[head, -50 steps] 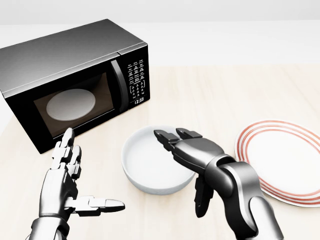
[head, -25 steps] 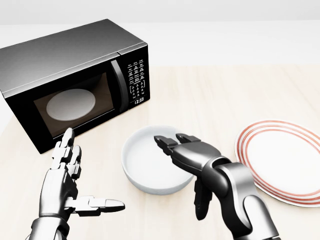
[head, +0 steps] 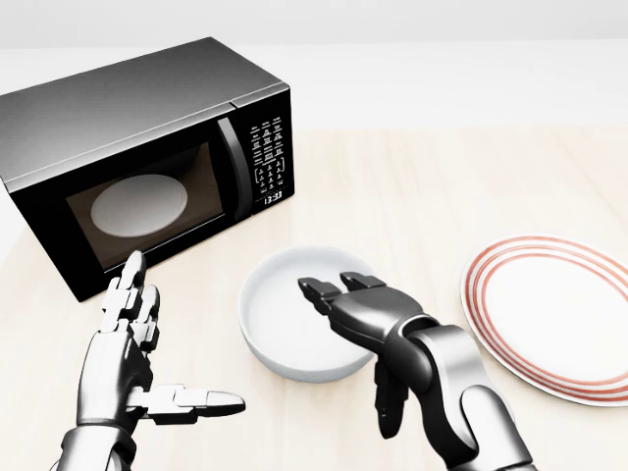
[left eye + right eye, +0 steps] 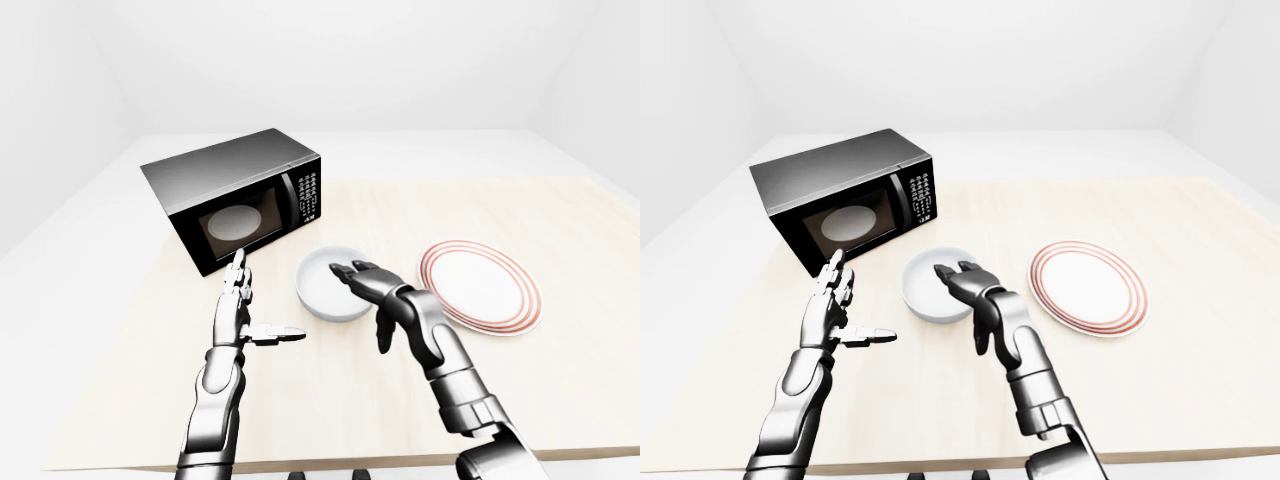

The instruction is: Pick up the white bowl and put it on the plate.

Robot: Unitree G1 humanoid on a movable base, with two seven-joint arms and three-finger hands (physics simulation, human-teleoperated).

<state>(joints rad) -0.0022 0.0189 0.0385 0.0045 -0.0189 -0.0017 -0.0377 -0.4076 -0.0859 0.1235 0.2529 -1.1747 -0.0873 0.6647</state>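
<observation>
The white bowl (image 3: 285, 319) stands on the wooden table in the middle of the head view, below the microwave. My right hand (image 3: 345, 345) is open at the bowl's right rim. Its two fingers (image 3: 339, 294) reach over the rim into the bowl, and the thumb (image 3: 389, 397) hangs down outside the wall. The right part of the bowl is hidden by this hand. A white plate with red rings (image 3: 554, 314) lies flat at the right, apart from the bowl. My left hand (image 3: 182, 334) is open to the left of the bowl, fingers up and thumb pointing right, holding nothing.
A black microwave (image 3: 147, 157) with its door shut stands at the upper left, close above the left hand. The table's near edge (image 4: 330, 462) shows at the bottom of the left-eye view, and the table's left edge (image 4: 105, 350) runs beside the left arm.
My right hand has moved a little left and down, bringing its fingers further over the bowl's rim. The left hand, bowl and plate have not moved.
</observation>
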